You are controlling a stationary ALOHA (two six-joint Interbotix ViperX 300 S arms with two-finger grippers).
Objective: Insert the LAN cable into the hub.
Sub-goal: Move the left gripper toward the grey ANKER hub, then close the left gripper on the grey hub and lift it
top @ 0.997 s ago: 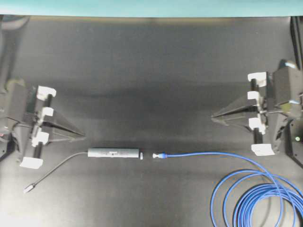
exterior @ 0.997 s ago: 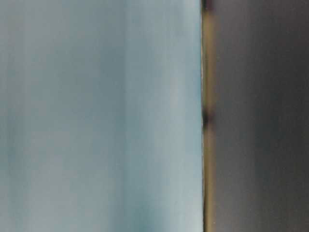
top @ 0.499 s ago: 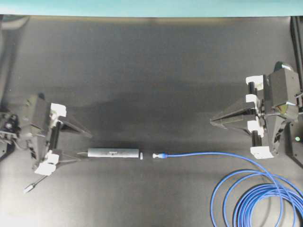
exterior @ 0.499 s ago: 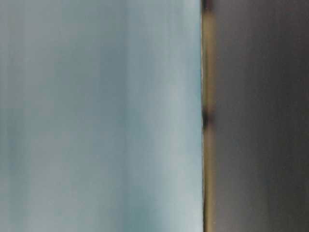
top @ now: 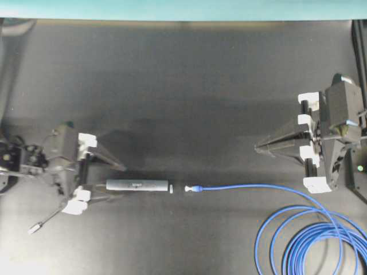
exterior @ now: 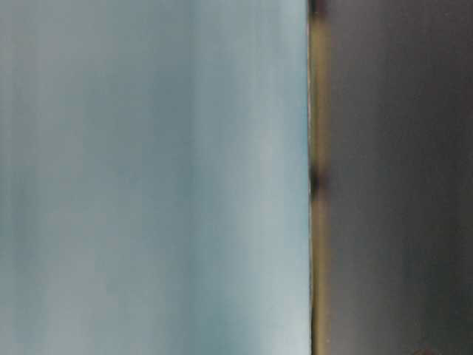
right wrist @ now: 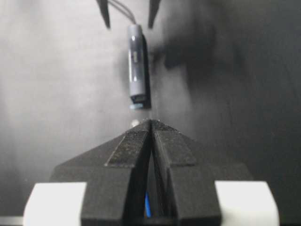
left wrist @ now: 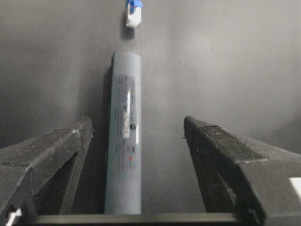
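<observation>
The hub (top: 137,185) is a slim dark-grey bar with a light label, lying flat left of centre. It also shows in the left wrist view (left wrist: 124,141) and the right wrist view (right wrist: 136,66). The LAN cable's blue boot and clear plug (top: 192,188) lie just off the hub's lighter end, not touching it. The blue cable (top: 309,240) coils at the bottom right. My left gripper (top: 119,183) is open, its fingers (left wrist: 221,150) either side of the hub's cord end without touching. My right gripper (top: 258,148) is shut and empty, above the cable.
The hub's thin grey cord (top: 63,212) runs down-left under the left gripper to a small plug (top: 35,228). A teal strip (top: 183,8) edges the back of the black table. The table-level view is a blur of pale blue and dark grey.
My left gripper has opened and moved down, from shut beside the hub to straddling its cord end. The right gripper has barely shifted. Hub and cable have not moved.
</observation>
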